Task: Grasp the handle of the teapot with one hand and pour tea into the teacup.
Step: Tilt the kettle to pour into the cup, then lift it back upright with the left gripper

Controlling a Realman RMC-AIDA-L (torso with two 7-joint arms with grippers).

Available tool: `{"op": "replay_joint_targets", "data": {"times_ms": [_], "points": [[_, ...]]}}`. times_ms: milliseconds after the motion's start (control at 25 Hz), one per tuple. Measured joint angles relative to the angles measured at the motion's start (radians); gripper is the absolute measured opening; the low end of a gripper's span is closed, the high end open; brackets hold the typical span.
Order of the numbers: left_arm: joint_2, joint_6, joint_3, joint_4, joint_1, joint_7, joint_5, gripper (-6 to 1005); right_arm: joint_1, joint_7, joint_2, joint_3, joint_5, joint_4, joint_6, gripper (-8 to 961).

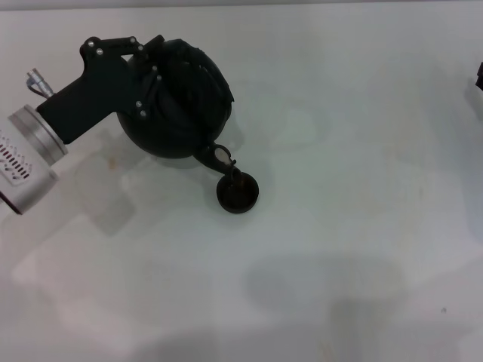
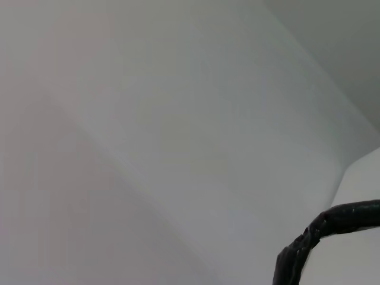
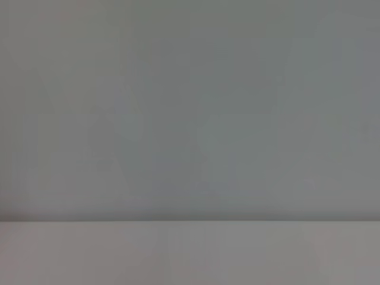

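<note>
Nearest the head camera lies bare white bench (image 1: 317, 302), carrying only soft shadows. Farther back, toward the robot's left, the left claw (image 1: 155, 72) reaches in from the left edge and sits over the top of the teapot (image 1: 177, 113), at the spot where the handle (image 2: 323, 228) arches. Its fingers are buried against the black pot, so how far they stand apart cannot be told, though the tilt of the pot suggests it has hold of the handle. In the left wrist view a piece of that rough dark strap crosses one corner.

Judging by the pose, the pouring step is in hand: the teapot leans toward the teacup (image 1: 238, 193), and its spout (image 1: 221, 157) hangs just above the cup's rim, touching or nearly so. No stream of tea can be made out. The next move likely calls for a steady tilt with the spout kept over the small cup, then a slow return to upright.

Only a dark sliver of the right arm (image 1: 480, 83) shows at the right edge, well apart from the work; its claw is out of sight.
</note>
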Motion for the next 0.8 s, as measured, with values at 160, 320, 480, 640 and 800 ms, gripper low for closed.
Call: {"op": "replay_joint_targets", "data": {"times_ms": [160, 320, 480, 640, 800], "points": [[0.0, 0.003, 0.0, 0.0, 0.004, 0.0, 0.0, 103, 0.0, 0.0, 0.0, 0.0, 0.001, 0.0, 0.0, 845], [0.001, 0.005, 0.002, 0.0, 0.005, 0.003, 0.0, 104, 0.0, 0.001, 0.0, 0.0, 0.001, 0.001, 0.0, 845], [0.002, 0.006, 0.002, 0.0, 0.008, 0.003, 0.0, 104, 0.0, 0.001, 0.0, 0.0, 0.001, 0.001, 0.0, 845], [0.002, 0.006, 0.007, 0.001, 0.01, 0.003, 0.0, 104, 0.0, 0.001, 0.0, 0.0, 0.001, 0.001, 0.0, 845], [0.001, 0.006, 0.011, 0.01, 0.012, 0.003, 0.0, 104, 0.0, 0.001, 0.0, 0.0, 0.001, 0.002, 0.0, 845]]}}
